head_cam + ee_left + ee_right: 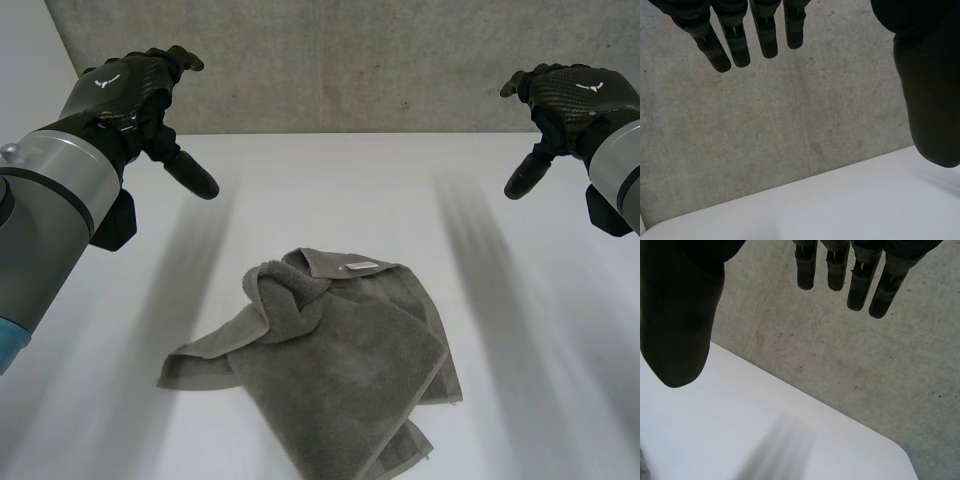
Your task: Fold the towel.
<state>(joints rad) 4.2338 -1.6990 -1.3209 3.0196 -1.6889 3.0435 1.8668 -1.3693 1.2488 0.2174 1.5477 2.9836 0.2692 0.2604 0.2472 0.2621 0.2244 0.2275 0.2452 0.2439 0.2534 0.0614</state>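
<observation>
A grey towel [330,365] lies crumpled on the white table [320,200], near the front middle, with a small white label [362,266] at its far edge. My left hand [135,95] hangs high above the table's far left, open and empty, well away from the towel. My right hand [565,100] hangs high at the far right, likewise open and empty. In the left wrist view the left hand's fingers [737,42] are straight, with the thumb [930,100] apart from them. In the right wrist view the right hand's fingers [860,280] are straight too, the thumb [680,325] apart.
A grey concrete wall [340,60] stands behind the table's far edge. Bare white table surface [850,205] lies to the left, right and beyond the towel.
</observation>
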